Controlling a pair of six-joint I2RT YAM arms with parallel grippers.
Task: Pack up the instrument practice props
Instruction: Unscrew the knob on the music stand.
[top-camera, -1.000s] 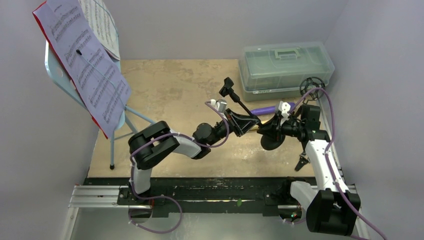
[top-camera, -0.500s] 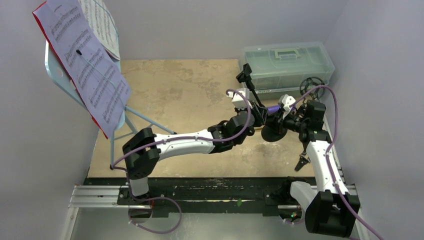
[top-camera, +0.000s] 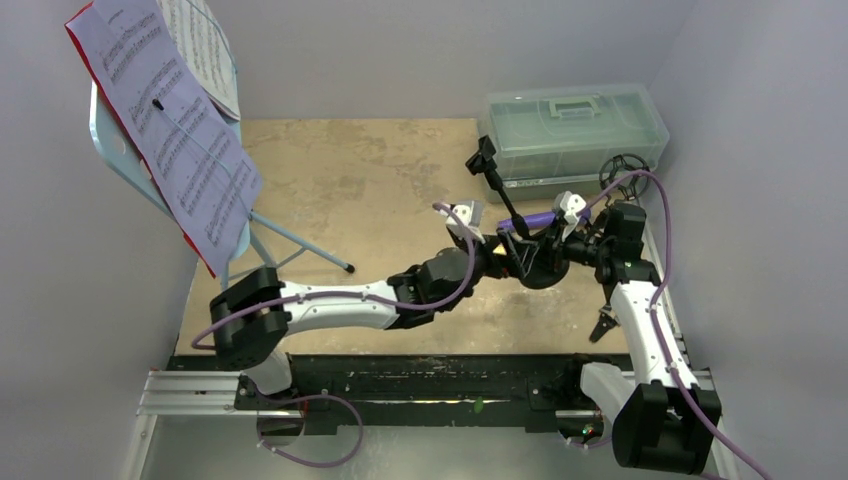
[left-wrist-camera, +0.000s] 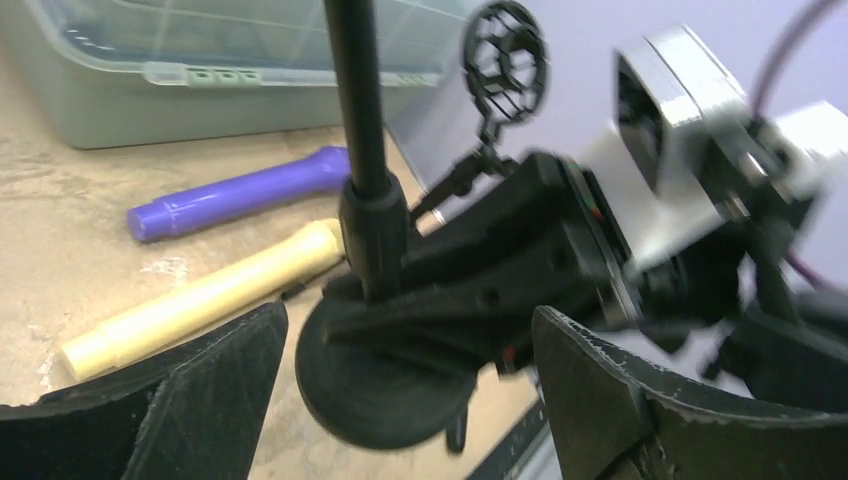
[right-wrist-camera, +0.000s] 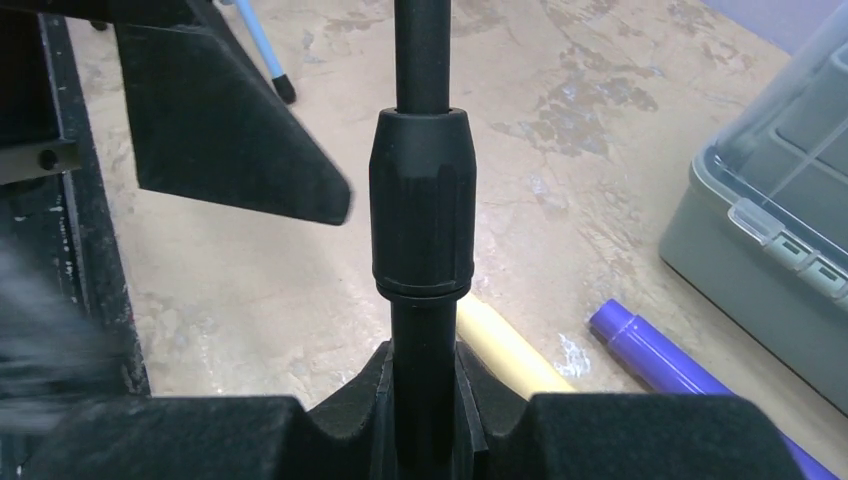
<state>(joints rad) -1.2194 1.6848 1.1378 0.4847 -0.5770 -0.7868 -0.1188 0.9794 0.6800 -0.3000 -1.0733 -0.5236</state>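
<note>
A black mic holder (top-camera: 506, 203) leans left, its clip (top-camera: 483, 159) toward the box. My right gripper (right-wrist-camera: 422, 400) is shut on the pole just under the collar (right-wrist-camera: 420, 210). My left gripper (left-wrist-camera: 410, 330) stands open beside the holder's pole near the collar without touching it; in the top view it (top-camera: 510, 258) is just left of the base. The purple microphone (left-wrist-camera: 240, 190) and the cream microphone (left-wrist-camera: 200, 300) lie on the table behind. A second mic holder (top-camera: 625, 170) with a round cage stands at the right. The light-blue music rest (top-camera: 105, 130) carries sheet music (top-camera: 170, 130) and a red folder (top-camera: 203, 262).
A translucent grey-green box (top-camera: 570, 130) with a handle sits at the back right, lid shut. Small black pliers (top-camera: 605, 325) lie beside the right arm. The rest's tripod legs (top-camera: 300, 242) reach across the left side of the table.
My left gripper tilted the mic holder while the right gripper held it, then opened and let go. The right gripper stays shut on the pole.
</note>
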